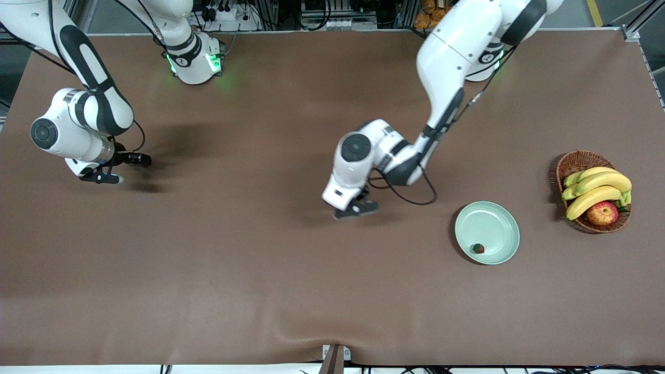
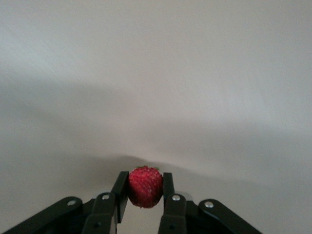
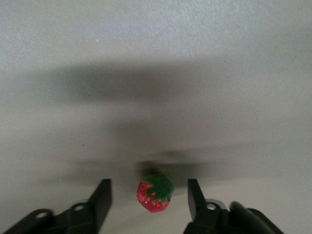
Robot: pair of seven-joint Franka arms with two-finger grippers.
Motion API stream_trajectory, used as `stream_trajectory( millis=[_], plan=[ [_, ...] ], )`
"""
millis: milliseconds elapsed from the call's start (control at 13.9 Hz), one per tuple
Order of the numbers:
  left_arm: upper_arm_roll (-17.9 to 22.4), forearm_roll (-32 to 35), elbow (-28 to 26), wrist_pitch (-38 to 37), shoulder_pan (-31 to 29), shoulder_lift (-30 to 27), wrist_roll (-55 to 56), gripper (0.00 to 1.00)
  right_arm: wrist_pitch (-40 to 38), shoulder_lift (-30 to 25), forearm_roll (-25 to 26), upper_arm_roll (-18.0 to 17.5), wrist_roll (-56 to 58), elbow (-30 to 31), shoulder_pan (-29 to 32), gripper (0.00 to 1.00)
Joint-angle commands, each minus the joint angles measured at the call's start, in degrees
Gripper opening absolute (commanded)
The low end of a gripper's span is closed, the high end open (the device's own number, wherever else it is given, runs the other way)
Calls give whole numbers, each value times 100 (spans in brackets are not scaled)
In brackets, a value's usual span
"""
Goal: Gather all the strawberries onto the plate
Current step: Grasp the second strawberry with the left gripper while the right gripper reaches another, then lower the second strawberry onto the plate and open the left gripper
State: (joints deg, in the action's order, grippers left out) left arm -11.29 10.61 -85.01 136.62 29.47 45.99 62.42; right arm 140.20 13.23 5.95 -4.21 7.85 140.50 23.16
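We note the table, then the wicker basket of fruit at the left arm's end, and the plate beside it holding one strawberry. Left gripper, low at mid-table, is clamped on a second strawberry. Right gripper straddles a third strawberry, fingers apart, not touching it.
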Motion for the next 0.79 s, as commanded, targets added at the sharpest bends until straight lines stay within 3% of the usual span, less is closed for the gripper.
stream_trajectory(
  millis=[0,433,649,721],
  plan=[
    [-58,3,-113,-441,-870,-414,253,6,191,-5,134,-106,366,136,390,52],
    [-58,187,-192,-1356,-2568,-653,34,6,385,224,90,-106,358,144,391,48],
    [-58,292,-367,-1357,-3078,-635,-71,6,385,250,90,-115,358,136,399,27],
    [-66,397,-402,-1357,-3158,-618,-72,7,376,250,81,-124,358,136,382,13]
  ],
)
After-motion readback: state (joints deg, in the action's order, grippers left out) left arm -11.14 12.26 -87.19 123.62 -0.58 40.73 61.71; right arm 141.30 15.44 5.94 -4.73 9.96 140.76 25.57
